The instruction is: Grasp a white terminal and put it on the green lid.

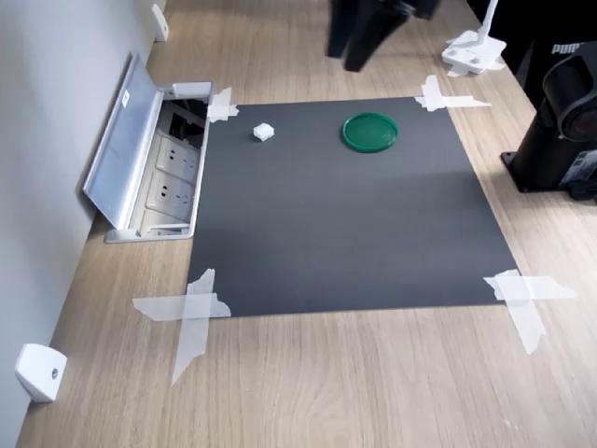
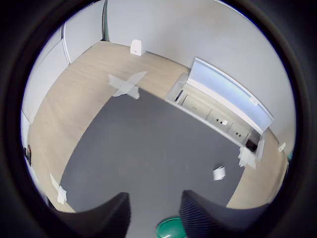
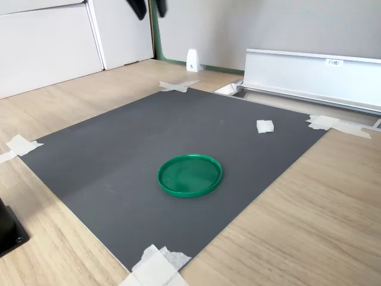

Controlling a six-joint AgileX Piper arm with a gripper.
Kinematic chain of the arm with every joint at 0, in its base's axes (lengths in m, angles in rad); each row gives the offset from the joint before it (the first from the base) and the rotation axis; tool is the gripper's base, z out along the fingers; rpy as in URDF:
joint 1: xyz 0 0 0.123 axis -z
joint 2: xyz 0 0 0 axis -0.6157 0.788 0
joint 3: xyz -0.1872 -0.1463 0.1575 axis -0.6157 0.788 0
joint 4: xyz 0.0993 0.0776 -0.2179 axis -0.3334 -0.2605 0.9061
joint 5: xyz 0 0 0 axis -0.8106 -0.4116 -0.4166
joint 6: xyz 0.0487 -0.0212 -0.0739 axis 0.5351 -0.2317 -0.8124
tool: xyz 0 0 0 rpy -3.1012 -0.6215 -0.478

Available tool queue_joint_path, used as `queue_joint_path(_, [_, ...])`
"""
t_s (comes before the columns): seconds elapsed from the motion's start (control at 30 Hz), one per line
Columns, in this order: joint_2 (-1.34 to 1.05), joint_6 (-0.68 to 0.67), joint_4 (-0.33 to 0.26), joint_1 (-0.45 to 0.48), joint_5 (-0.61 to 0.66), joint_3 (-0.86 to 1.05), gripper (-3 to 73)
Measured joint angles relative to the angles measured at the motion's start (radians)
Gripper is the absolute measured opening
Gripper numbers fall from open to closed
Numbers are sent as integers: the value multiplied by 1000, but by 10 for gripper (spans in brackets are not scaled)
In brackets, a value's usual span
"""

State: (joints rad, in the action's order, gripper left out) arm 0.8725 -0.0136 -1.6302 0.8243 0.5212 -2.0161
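My pincer (image 2: 154,215) high above mat, jaws apart, empty. White terminal (image 1: 263,132) ungrasped near mat's corner; green lid (image 1: 370,132) bare. All steps remain.

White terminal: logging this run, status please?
Gripper open, empty, held high. White terminal on mat, apart from green lid. Nothing between them.

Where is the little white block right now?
The white terminal sits on the dark mat near its far left corner in the first exterior view, left of the green lid and apart from it, close to the open socket box.
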Motion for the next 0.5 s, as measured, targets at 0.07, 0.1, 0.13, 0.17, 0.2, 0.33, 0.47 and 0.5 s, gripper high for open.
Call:
queue_joint_path(0.07, [45, -20, 12, 0, 3, -59, 591])
queue_joint_path(0.1, [67, -32, 20, 0, 8, -88, 621])
queue_joint_path(0.13, [86, -44, 26, 0, 20, -112, 652])
queue_joint_path(0.17, [110, -57, 34, 0, 38, -140, 675])
queue_joint_path(0.2, [137, -68, 45, 0, 62, -168, 691])
queue_joint_path(0.33, [247, -86, 59, 12, 141, -253, 707])
queue_joint_path(0.47, [331, -148, 44, 84, 151, -300, 700])
queue_joint_path(0.5, [347, -173, 41, 107, 152, -303, 697])
